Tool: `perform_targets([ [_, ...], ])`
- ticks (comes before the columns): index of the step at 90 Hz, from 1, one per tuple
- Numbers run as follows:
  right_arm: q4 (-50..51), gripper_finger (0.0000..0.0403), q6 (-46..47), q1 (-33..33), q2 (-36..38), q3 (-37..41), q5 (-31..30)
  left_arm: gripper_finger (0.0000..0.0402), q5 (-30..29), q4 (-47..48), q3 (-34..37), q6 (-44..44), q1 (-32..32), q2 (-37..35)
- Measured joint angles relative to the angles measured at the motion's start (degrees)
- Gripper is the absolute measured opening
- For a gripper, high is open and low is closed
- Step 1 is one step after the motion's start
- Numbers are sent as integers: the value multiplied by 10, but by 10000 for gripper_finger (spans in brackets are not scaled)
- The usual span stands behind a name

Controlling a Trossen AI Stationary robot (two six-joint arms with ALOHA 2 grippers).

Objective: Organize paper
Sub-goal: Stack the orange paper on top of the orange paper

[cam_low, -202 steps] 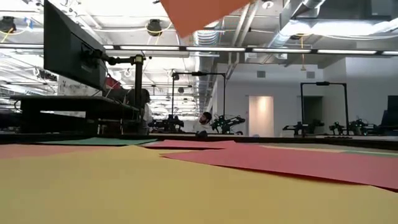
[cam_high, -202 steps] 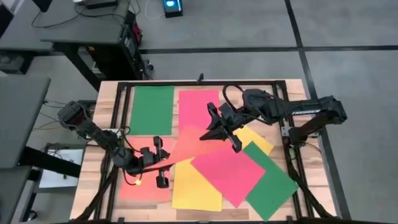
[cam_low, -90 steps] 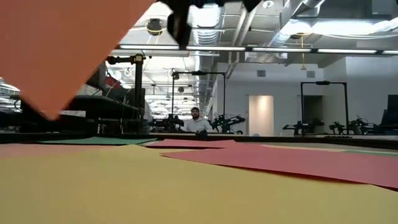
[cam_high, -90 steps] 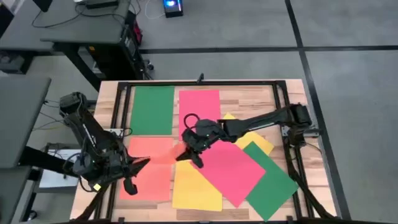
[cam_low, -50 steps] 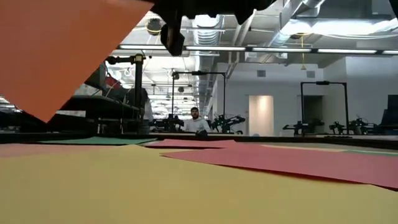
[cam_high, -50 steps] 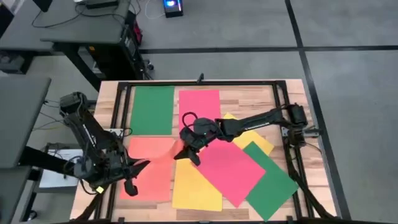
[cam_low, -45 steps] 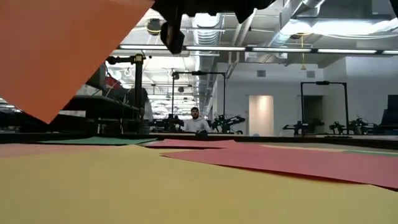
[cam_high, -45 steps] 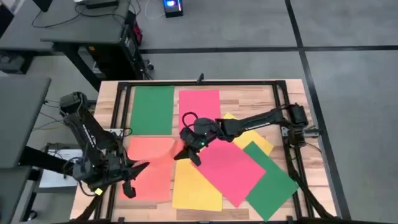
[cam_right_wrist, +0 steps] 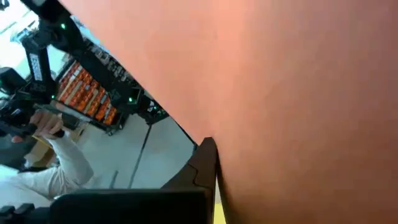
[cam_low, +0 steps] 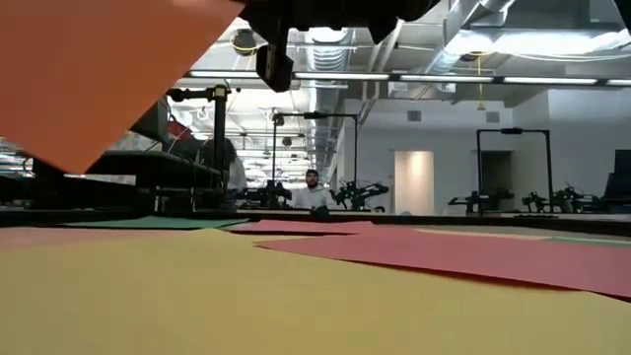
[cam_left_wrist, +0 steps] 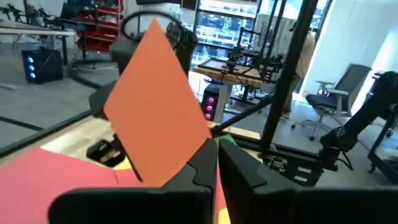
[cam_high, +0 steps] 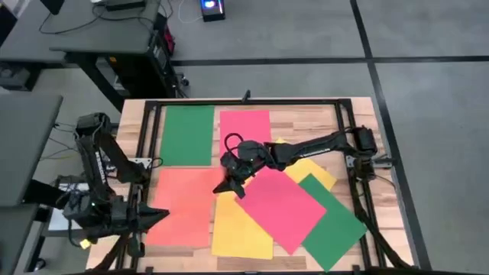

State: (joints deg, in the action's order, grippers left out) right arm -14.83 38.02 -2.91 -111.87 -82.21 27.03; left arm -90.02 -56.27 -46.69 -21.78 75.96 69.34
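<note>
The right gripper pinches an orange sheet over the left-middle table. The left gripper, closed and empty, waits at the near-left edge. Green and pink sheets lie sorted at the far side; the overlapping near-right pile remains.

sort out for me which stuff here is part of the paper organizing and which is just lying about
Part of the job:
- orange sheet, held by right gripper
- green sheet, pink-red sheet, placed neatly
- overlapping pile: yellow sheet, pink-red sheet, green sheet

Just about:
- left gripper, parked, shut
- black frame
- person in background

Two dark jointed arms, black looping cables
</note>
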Motion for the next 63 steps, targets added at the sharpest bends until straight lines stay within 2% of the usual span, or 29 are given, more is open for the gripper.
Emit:
perform_targets([
  [13,-47,0,32,-10,0,0,9,0,0,2,-37,-68,-10,0],
  [27,-34,0,35,-22,0,0,17,0,0,3,-71,-141,-15,0],
  [63,-57,0,51,-64,0,0,25,0,0,4,-86,-185,-15,0],
])
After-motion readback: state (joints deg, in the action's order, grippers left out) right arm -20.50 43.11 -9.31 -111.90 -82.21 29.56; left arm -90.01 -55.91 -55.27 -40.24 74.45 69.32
